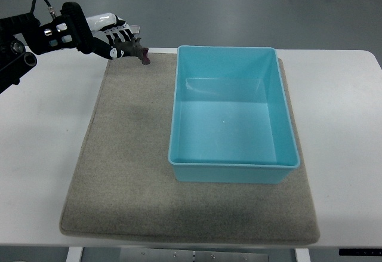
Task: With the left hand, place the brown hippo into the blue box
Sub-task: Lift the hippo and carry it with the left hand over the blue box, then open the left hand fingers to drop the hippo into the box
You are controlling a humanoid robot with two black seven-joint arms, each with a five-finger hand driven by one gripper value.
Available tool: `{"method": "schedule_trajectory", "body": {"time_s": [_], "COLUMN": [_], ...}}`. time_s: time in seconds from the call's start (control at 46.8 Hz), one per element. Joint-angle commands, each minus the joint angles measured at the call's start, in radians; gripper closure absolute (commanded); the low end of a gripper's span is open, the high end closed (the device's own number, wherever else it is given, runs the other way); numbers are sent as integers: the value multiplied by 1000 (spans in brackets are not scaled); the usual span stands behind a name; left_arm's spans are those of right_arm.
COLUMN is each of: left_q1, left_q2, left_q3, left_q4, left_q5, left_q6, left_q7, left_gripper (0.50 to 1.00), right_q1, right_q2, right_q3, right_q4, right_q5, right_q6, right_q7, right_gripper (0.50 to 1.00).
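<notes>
Gripping the brown hippo [136, 51] in the upper left of the frame, the left hand [113, 40] has its fingers curled around the toy's body, just above the mat's [119, 154] far edge. It looks small, light and rigid. The blue box [233, 166] sits empty at centre right.

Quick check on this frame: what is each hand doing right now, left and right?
Left hand: closed on the brown hippo, at the far left corner of the mat, outside the blue box.
Right hand: not in view.
</notes>
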Motion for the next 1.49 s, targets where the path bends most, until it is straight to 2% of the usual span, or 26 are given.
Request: {"method": "schedule_trajectory", "body": {"time_s": [0.0,0.384,0.448,0.534,0.79,1.26,1.431,1.473], "left_q1": [-39,-142,-141,-141,-133,-130,-125,-119], "left_q2": [2,-13,-48,-112,-208,-278,-278,-278], "left_q3": [-13,-1,5,46,172,312,325,325], "left_q4": [-32,-268,-291,-294,-290,-256,-254,-254], "left_q5": [-3,-26,-23,-12,-3,0,-2,-2], "left_q6": [-15,-49,-49,-49,-46,-37,-30,-29], "left_q7": [0,18,34,46,52,74,74,74], "left_gripper": [1000,1000,1000,1000,1000,1000,943,907], "right_q1": [0,0,0,0,0,0,0,0], "right_q2": [0,0,0,0,0,0,0,0], "right_q3": [0,0,0,0,0,0,0,0], "right_q4": [0,0,0,0,0,0,0,0], "right_q5": [0,0,0,0,0,0,0,0], "right_q6": [0,0,0,0,0,0,0,0], "right_q7": [-1,0,0,0,-1,0,0,0], "right_gripper": [564,564,564,564,564,564,564,564]}}
